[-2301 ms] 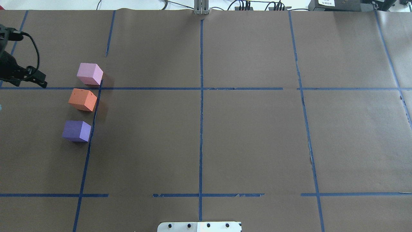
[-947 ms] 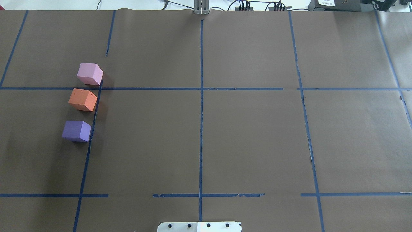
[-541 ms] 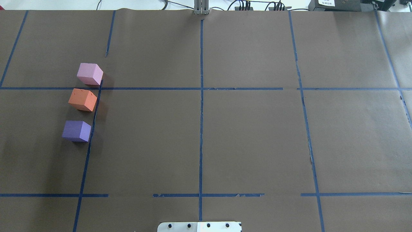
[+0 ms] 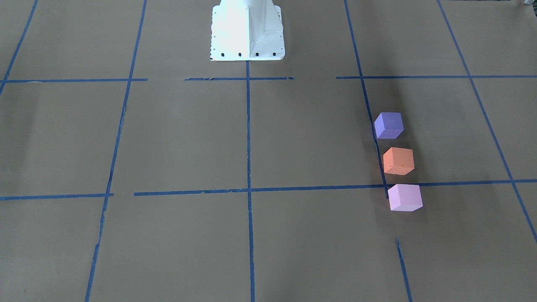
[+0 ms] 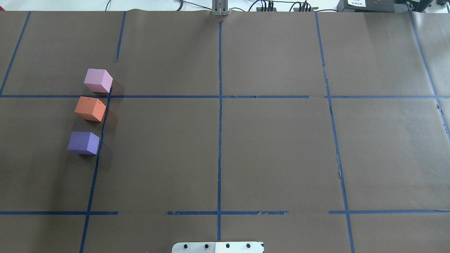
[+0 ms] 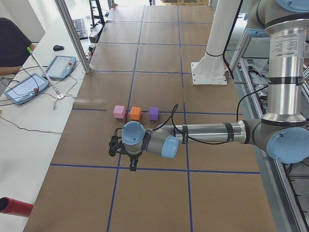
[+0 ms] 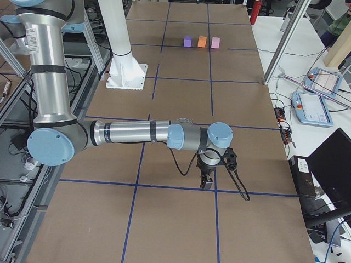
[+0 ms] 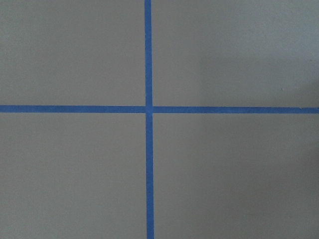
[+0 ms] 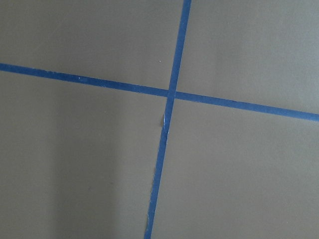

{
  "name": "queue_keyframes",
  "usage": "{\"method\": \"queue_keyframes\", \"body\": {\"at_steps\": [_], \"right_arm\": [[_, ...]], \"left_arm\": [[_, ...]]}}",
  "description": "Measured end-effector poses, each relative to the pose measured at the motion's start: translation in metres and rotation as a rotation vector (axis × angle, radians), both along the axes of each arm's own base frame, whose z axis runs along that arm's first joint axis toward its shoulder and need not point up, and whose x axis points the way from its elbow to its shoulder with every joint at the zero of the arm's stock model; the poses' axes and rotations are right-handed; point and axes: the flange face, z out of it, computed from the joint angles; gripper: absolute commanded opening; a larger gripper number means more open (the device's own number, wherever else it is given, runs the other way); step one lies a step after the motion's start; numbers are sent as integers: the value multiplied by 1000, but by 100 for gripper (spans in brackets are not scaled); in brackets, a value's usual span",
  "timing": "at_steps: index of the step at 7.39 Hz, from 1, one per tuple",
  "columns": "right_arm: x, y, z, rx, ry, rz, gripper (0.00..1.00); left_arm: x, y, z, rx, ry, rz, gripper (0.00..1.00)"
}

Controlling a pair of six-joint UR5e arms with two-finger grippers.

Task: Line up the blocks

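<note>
Three cubes stand in a line along a blue tape line on my left side of the table. In the overhead view the pale pink block [image 5: 98, 80] is farthest, the orange block [image 5: 90, 108] in the middle, the violet block [image 5: 83, 142] nearest. They also show in the front-facing view: violet [image 4: 389, 125], orange [image 4: 398, 160], pink [image 4: 405, 197]. My left gripper [image 6: 131, 162] shows only in the exterior left view, well away from the blocks. My right gripper [image 7: 207, 181] shows only in the exterior right view, on my right side of the table. I cannot tell whether either is open or shut.
The table is brown paper with a blue tape grid [image 5: 219, 96]. The white robot base plate [image 4: 247, 42] stands at the table's middle edge. A side desk with tablets [image 6: 60, 65] and a metal post [image 6: 72, 34] runs along the operators' side.
The left gripper, at the overhead view's left edge 2.3 s ago, has moved out of that view. The three blocks have not moved.
</note>
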Motion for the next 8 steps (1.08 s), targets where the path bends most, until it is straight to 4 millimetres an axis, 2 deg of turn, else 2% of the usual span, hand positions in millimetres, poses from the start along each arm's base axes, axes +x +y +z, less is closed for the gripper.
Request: {"method": "queue_keyframes", "body": {"at_steps": [4,6,8], "right_arm": [[0,0,0,1,0,0,100],[0,0,0,1,0,0,100],[0,0,0,1,0,0,100]], "left_arm": [[-26,-1,-9,53,-94,-7,100],[-47,2,-18,50,-139,-35,100],[-55,4,-20,46,-156,-49,100]]}}
